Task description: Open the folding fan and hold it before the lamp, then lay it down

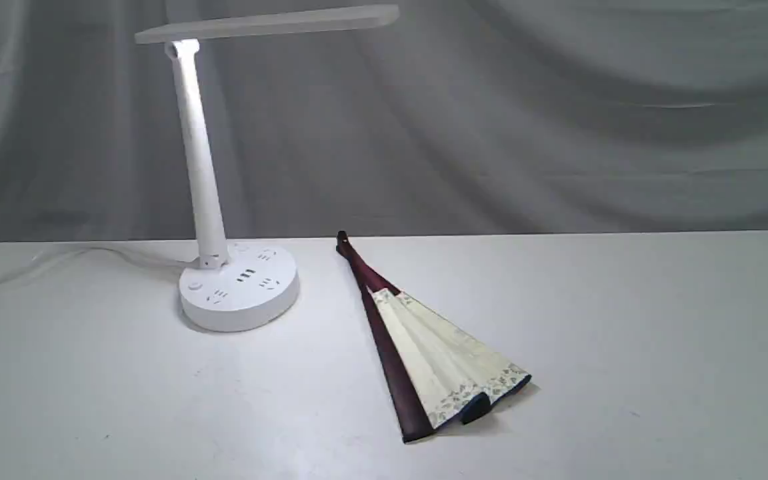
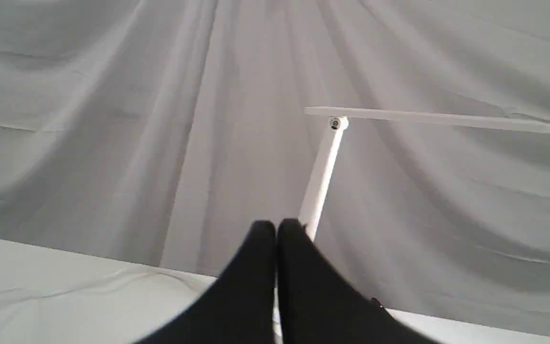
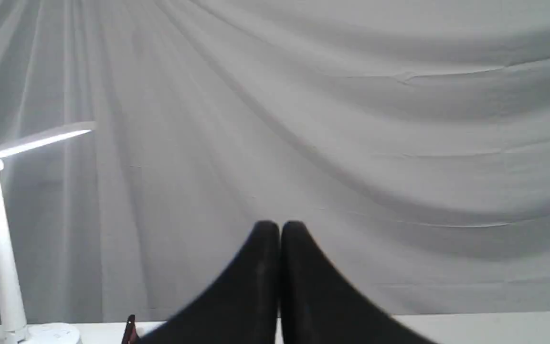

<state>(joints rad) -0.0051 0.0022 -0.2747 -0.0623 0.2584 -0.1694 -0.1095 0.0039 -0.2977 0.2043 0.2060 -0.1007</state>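
Both shut, empty: my left claw (image 2: 276, 227), my right claw (image 3: 280, 227). Partly spread folding fan (image 1: 424, 347) flat on table (image 1: 624, 367), four o'clock from lamp (image 1: 201, 173). Risk: pinching pleats tears paper; wide swing clips lamp stem.

I can read no text, brand, number or sign on any of my three feeds. The folding fan (image 1: 437, 360) shows me only a speckled floral border on its cream pleats, and any writing there is too small to make out. The lamp (image 1: 205, 200) has sockets on its round base, with no marking I can read.
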